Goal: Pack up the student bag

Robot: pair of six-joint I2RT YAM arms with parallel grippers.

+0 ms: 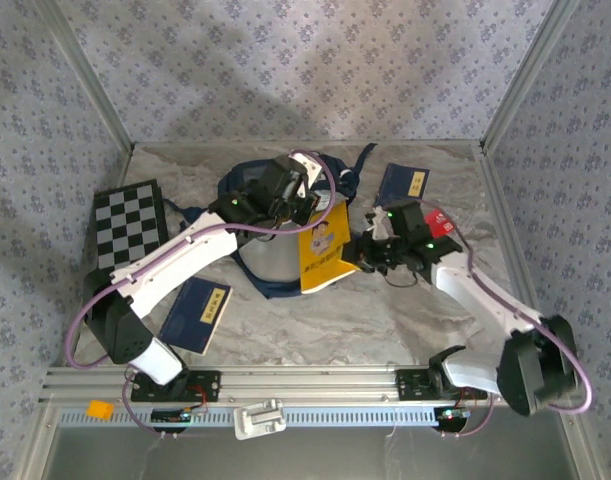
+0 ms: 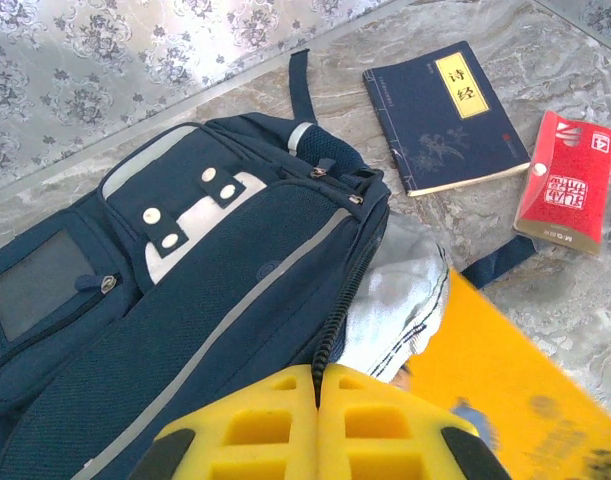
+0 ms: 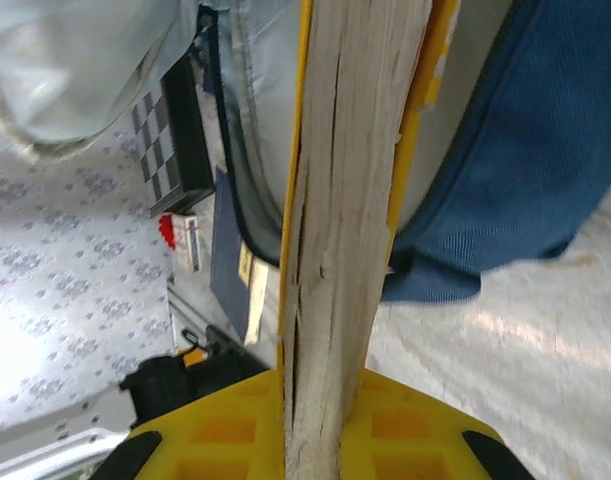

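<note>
1. Top external: shows soft, slumped navy woven bag (image 1: 265, 262) mid-table, pale slick lining at its gaping mouth, glossy yellow book (image 1: 323, 250) partway in.
2. Left wrist: shows left gripper (image 2: 317, 378) pressed shut on bag's zipper edge.
3. Right wrist: shows right gripper (image 3: 320, 390) clamped on book's rough, fanned page edge; hides cover, cuts bag off.
4. Leaves bare marbled table (image 1: 385, 320) toward near edge; flat booklet (image 2: 440, 115) and red pack (image 2: 570, 180) beyond bag, checkerboard (image 1: 130, 222) at left wall.
</note>
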